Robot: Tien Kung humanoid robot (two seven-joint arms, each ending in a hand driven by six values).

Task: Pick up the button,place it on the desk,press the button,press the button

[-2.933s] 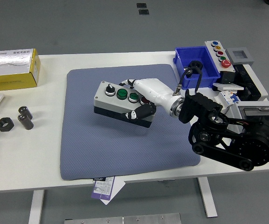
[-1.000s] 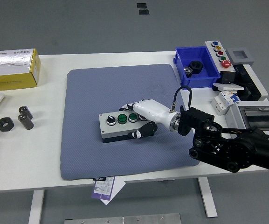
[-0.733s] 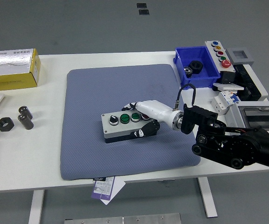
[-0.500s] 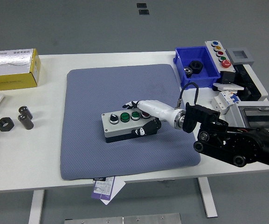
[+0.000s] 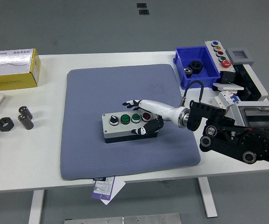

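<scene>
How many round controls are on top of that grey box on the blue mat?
4, in a row on the button box: a black knob at its left end, two green buttons, then a dark red button nearest the robot's right hand.

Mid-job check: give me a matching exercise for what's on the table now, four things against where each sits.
Things:
1. button box
2. yellow box
3. blue bin
4. right hand

Places:
A. far left of the table
B. on the blue mat, near its middle
C. at the button box's right end
D. just past the mat's far right corner

Pairs: 1-B, 2-A, 3-D, 4-C
</scene>
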